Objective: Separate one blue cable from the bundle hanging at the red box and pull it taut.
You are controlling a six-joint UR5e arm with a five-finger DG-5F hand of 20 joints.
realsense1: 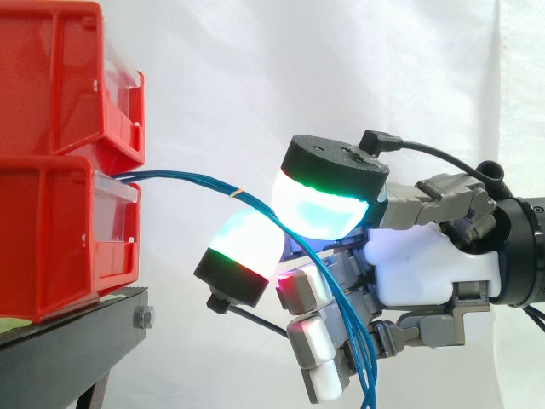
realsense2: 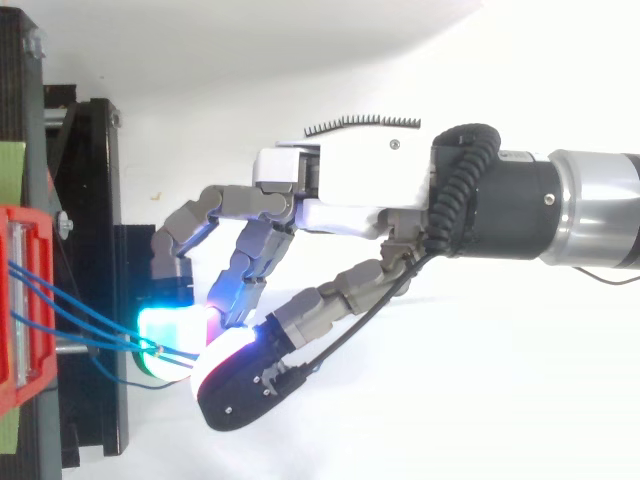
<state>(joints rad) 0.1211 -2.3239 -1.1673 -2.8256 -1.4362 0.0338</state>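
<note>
The blue cables (realsense1: 183, 179) come out of the gap between the upper red box (realsense1: 51, 77) and the lower red box (realsense1: 51, 239), which sit stacked on a black stand (realsense1: 68, 341); they arch rightwards in a loose bundle, pass a small pale tie (realsense1: 241, 192), then drop down across the robot hand (realsense1: 426, 264) and hang past its lower fingers; from above, the same strands (realsense2: 75, 303) fan out from the box and meet between the glowing pads (realsense2: 175, 328). The robot hand is clenched round the cables, its fingers curled and two pads closing on them just beyond the tie; several strands seem to run through the grasp together, so I judge that no single one is parted yet, though I cannot tell for sure. The cables look thin, light and limp, with a smooth jacket likely to slip between such broad pads; they will bend rather than resist, and the arch shows slack. The sensible hold is on one strand near the box, where they lie apart, pinched firmly; a hard tug could strain the end inside the box.
</note>
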